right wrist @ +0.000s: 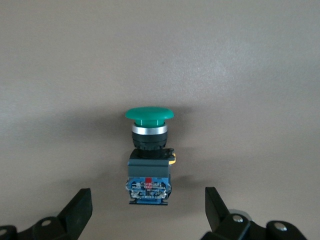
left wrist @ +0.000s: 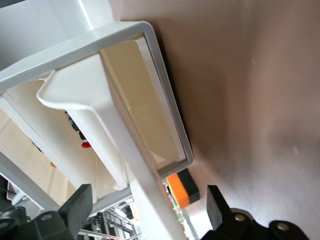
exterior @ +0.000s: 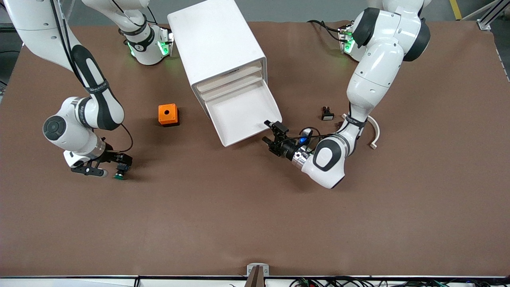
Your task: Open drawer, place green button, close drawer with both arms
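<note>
A middle drawer of the white cabinet is pulled out, its tray bare. My left gripper is open at the drawer's front corner toward the left arm's end. In the left wrist view the drawer's front strip runs between its spread fingers, touching neither, with the left gripper around it. The green-capped button lies on its side on the table toward the right arm's end. My right gripper is low beside it. In the right wrist view the button lies just ahead of the open right gripper.
An orange box with a hole sits on the table between the button and the cabinet. A small black switch and a curved beige piece lie near the left arm. The three other drawers stay shut.
</note>
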Robot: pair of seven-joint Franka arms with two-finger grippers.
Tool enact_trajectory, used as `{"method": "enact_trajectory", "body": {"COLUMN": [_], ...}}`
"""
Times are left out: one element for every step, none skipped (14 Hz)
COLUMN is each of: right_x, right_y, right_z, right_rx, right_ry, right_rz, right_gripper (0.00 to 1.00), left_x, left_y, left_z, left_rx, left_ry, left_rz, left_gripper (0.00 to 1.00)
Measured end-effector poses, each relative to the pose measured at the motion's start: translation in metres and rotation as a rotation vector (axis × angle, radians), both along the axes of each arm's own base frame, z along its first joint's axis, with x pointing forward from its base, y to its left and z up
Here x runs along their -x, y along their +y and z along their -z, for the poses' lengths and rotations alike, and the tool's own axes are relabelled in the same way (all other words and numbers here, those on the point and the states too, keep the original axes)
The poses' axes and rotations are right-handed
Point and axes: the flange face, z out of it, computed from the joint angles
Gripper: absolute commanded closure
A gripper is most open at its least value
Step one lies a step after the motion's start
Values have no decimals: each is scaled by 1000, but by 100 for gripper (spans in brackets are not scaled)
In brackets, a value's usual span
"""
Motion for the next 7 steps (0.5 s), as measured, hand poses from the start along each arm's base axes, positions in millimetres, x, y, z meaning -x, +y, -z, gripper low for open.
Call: {"method": "enact_trajectory", "body": {"right_x": [1, 1, 1, 1, 0, 0, 0], "right_y": [0, 0, 1, 2, 5, 6, 7], "right_z": [4, 8, 12, 15, 18, 20, 21], "right_rx": [0, 0, 0, 0, 1, 1, 2], "right_ry": [6, 10, 14, 16, 15, 15, 15], "right_rz": [12, 26, 41, 50, 51, 51, 51], "right_gripper": [0, 0, 0, 0, 0, 0, 1], "left_x": [-5, -11, -16, -21, -26, -32, -37], "left_y": [-1, -2, -3, -3, -2, 3, 9], "left_z": [-7, -15, -24, -33, -40, -45, -48], "left_rx": [34, 68, 101, 135, 167, 196, 226], "left_ry": [-48, -98, -148, -200, -256, -314, -375], "left_rz": [5, 11, 18, 25, 31, 38, 48], "left_gripper": [0, 0, 0, 0, 0, 0, 0]}}
